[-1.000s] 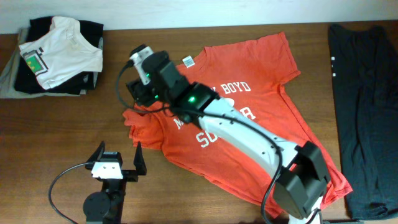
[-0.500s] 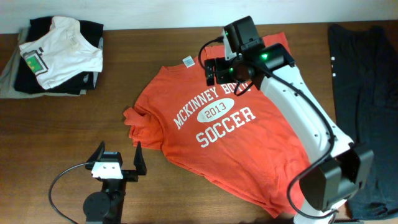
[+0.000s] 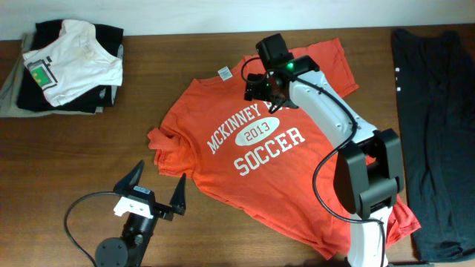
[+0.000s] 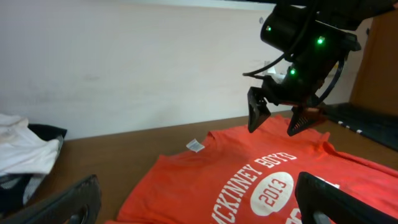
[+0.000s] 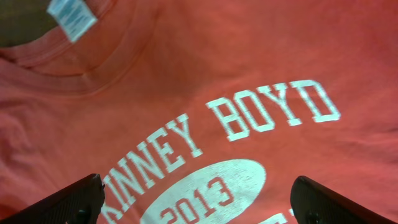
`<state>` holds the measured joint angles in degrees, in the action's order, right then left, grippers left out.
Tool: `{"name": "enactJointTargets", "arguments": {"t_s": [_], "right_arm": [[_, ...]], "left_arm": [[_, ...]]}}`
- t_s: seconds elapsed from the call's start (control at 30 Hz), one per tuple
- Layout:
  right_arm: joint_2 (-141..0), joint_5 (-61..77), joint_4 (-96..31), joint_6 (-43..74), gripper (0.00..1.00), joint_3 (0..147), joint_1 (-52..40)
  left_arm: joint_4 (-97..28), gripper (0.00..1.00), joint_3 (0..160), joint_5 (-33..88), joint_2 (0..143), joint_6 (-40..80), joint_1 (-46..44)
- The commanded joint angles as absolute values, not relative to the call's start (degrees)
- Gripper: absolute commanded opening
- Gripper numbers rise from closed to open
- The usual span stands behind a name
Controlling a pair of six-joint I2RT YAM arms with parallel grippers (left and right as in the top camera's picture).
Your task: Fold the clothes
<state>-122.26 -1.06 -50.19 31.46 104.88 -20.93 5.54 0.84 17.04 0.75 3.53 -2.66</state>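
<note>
On table: red-orange T-shirt, spread, print up.
Above it: right gripper splayed, empty; left gripper likewise, off shirt.

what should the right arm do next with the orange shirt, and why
Probably lower the right gripper onto the T-shirt near its collar and pinch: it hangs open above the cloth, holding nothing, and the shirt lies unfolded, print up, one sleeve bunched.
</note>
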Motion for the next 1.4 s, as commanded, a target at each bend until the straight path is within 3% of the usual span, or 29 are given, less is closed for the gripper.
{"name": "enactJointTargets", "arguments": {"t_s": [0.0, 0.1, 0.33, 0.43, 0.5, 0.6, 0.83, 0.97, 1.0, 1.07, 1.3, 1.37], "right_arm": [[-122.0, -2.2, -50.1, 32.0, 0.99, 105.0, -19.9], [-122.0, -2.0, -50.1, 32.0, 0.99, 105.0, -19.9], [-122.0, -2.0, -50.5, 32.0, 0.99, 105.0, -19.8], [-122.0, -2.0, -50.5, 32.0, 0.99, 105.0, -19.8], [-122.0, -2.0, -50.5, 32.0, 0.99, 105.0, -19.8], [-122.0, -2.0, -50.2, 32.0, 0.99, 105.0, -19.8], [-122.0, -2.0, -50.3, 32.0, 0.99, 105.0, -19.8], [-122.0, -2.2, -50.3, 32.0, 0.99, 105.0, -19.8], [-122.0, -2.2, -50.3, 32.0, 0.99, 105.0, -19.8], [-122.0, -2.2, -50.3, 32.0, 0.99, 105.0, -19.8], [-122.0, -2.2, -50.5, 32.0, 0.99, 105.0, -19.8], [-122.0, -2.2, -50.5, 32.0, 0.99, 105.0, -19.8]], "left_arm": [[3.3, 0.99, 6.1, 16.6, 5.2, 5.8, -2.9], [-3.9, 0.99, 18.6, 15.2, 19.6, 5.7, -2.8], [-37.0, 0.99, 54.8, 15.4, 59.0, 5.5, -2.9], [-38.2, 0.99, 57.3, 21.8, 69.9, 7.9, -2.9], [-40.6, 0.99, 57.3, 16.1, 73.7, 16.4, -2.9], [-48.0, 0.99, 57.3, -1.8, 77.7, 25.6, -4.0], [-46.4, 0.99, 57.3, -0.9, 95.7, 26.5, -4.0], [-45.8, 0.99, 57.3, -1.5, 98.3, 26.5, -4.0], [-45.8, 0.96, 57.3, -1.5, 98.3, 26.5, -4.0], [-45.7, 0.77, 57.3, -1.5, 98.7, 26.5, -4.0], [-42.2, 0.75, 57.3, -1.3, 101.3, 23.5, -4.0], [-41.8, 0.68, 57.3, -1.3, 101.3, 23.5, -4.0]]}}
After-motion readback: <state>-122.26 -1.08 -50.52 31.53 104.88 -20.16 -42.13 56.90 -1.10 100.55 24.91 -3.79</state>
